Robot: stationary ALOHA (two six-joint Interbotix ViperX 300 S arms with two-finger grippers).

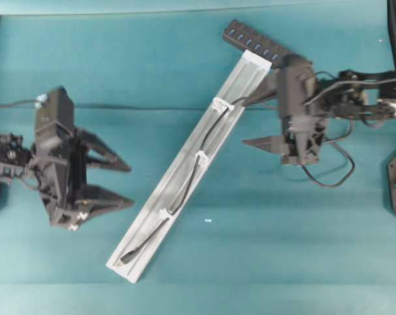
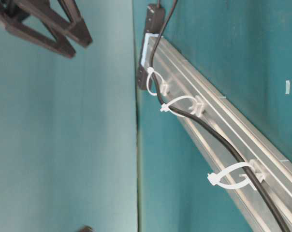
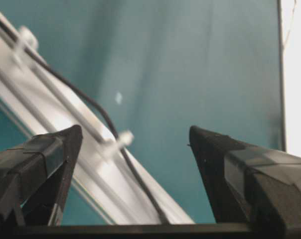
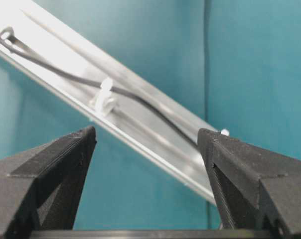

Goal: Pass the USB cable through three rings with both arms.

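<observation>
The USB cable (image 1: 193, 178) lies along the silver rail (image 1: 234, 88) and runs through all three rings (image 1: 220, 104) (image 1: 201, 156) (image 1: 164, 214). Its plug (image 1: 126, 258) rests near the rail's lower left end. In the table-level view the cable (image 2: 218, 142) threads the whitish rings (image 2: 182, 106) (image 2: 231, 177). My left gripper (image 1: 130, 185) stands open to the left of the rail, nothing between its fingers (image 3: 51, 149). My right gripper (image 1: 246, 122) hangs open beside the rail's upper end, apart from the cable (image 4: 71, 77) and a ring (image 4: 104, 94).
The black hub (image 1: 256, 41) with blue sockets lies at the rail's far end at the top. The teal table (image 1: 263, 236) spreads all round the rail. A small white speck (image 1: 208, 220) lies right of the rail. Loose wires loop by the right arm (image 1: 336, 170).
</observation>
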